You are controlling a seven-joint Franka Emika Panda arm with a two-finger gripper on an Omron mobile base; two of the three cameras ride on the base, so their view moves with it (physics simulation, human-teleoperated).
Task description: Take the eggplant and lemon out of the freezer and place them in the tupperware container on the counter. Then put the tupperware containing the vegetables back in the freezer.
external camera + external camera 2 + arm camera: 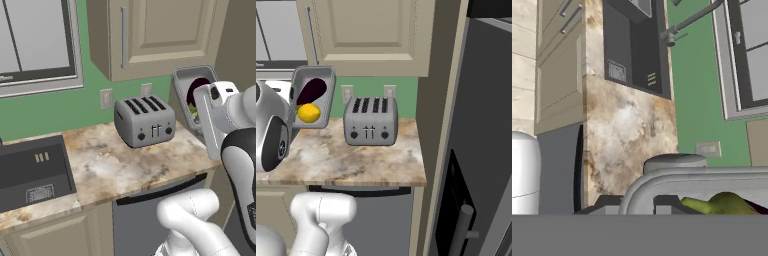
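Observation:
The grey tupperware container point(328, 95) hangs above the counter point(356, 160), tipped steeply on its side, left of the toaster. Inside it lie the dark purple eggplant point(312, 90) and, below that, the yellow lemon point(308, 113). In the left base view the container point(186, 80) shows at the right, half hidden by my white hand, with the eggplant point(199, 86) peeking out. My gripper point(634, 205) is shut on the container's rim point(687, 175); the lemon point(722, 204) shows just behind it. A grey freezer front point(488, 125) with a dark handle point(462, 222) stands at the far right.
A silver four-slot toaster point(145, 120) stands on the counter point(125, 165) against the green wall. A dark sink point(30, 170) lies to the left. Beige upper cabinets point(150, 35) hang overhead. A tall beige panel point(438, 125) separates counter and freezer.

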